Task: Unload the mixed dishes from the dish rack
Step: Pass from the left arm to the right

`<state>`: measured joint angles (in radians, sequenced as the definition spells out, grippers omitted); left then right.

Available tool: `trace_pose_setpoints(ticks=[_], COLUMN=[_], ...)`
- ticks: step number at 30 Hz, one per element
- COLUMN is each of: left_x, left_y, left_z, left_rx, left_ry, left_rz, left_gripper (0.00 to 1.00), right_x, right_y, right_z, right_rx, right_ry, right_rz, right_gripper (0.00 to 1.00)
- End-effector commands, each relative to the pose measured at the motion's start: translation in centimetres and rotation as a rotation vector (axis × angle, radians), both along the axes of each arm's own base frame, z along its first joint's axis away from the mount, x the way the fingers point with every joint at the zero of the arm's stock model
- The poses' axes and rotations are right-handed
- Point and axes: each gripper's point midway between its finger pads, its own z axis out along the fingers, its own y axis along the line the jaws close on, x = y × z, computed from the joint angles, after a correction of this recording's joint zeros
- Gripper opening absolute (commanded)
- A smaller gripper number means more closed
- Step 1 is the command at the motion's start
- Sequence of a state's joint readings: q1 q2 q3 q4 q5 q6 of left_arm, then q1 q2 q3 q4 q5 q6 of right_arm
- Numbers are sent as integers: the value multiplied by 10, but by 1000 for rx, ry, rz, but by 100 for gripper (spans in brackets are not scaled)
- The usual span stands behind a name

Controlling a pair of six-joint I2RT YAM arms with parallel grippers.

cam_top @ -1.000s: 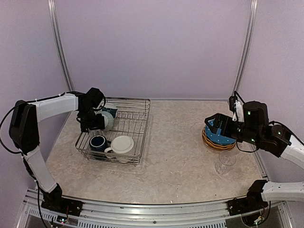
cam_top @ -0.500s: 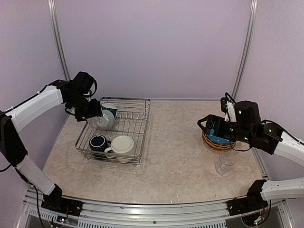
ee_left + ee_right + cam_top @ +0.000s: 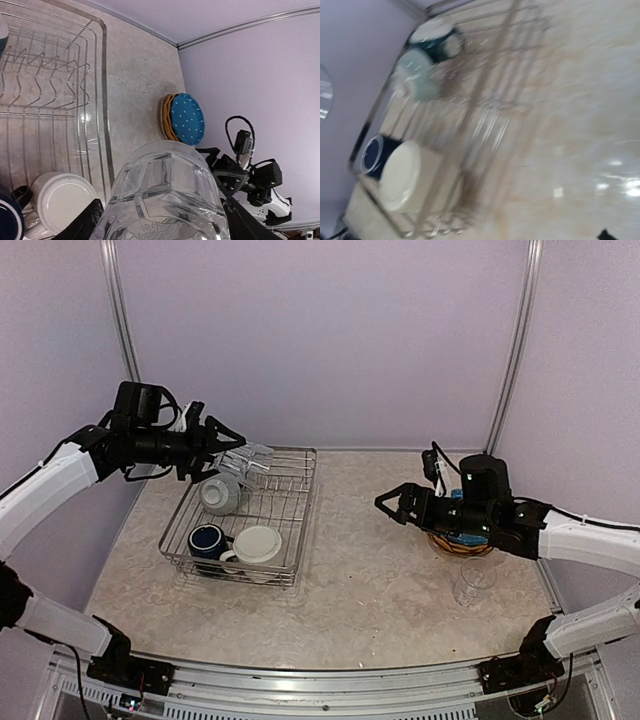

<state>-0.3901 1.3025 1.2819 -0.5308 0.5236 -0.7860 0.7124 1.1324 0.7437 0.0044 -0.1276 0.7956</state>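
Note:
My left gripper [image 3: 230, 455] is shut on a clear drinking glass [image 3: 250, 458], held on its side in the air over the far end of the dish rack [image 3: 300, 502]. Its faceted body [image 3: 165, 195] fills the left wrist view between both fingers [image 3: 82, 222]. Inside the rack lie a tilted bowl [image 3: 220, 493], a navy mug [image 3: 207, 538] and a cream mug [image 3: 258, 544]. My right gripper [image 3: 395, 505] hangs open and empty over the table, pointing at the rack. Behind it sit the stacked plates [image 3: 458, 538], blue dotted one on top [image 3: 186, 118].
A second clear glass [image 3: 477, 580] stands on the table near the front right, close under my right forearm. The right wrist view is blurred; it shows the rack [image 3: 490, 85] with the bowl [image 3: 437, 42], navy mug [image 3: 372, 155] and cream mug [image 3: 402, 175].
My left arm has lifted the glass up out of the rack and turned it on its side. My right gripper has swung left, away from the plate stack towards the table's middle.

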Motion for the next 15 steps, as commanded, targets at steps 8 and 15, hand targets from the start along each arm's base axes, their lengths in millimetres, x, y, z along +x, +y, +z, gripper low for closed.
trace_pose_setpoints(ticks=[8,15], left_x=[-23,-32], left_y=[-108,-156], left_z=[20,10], left_rx=[-446,-511], left_ry=[-7,21], left_rz=[-335,-409], left_gripper=[39,37], right_x=[-23,-25], right_y=[108,109], right_z=[64,73], right_rx=[307,322], right_ry=[-120,-162], right_rz=[397,402], right_gripper=[100,94])
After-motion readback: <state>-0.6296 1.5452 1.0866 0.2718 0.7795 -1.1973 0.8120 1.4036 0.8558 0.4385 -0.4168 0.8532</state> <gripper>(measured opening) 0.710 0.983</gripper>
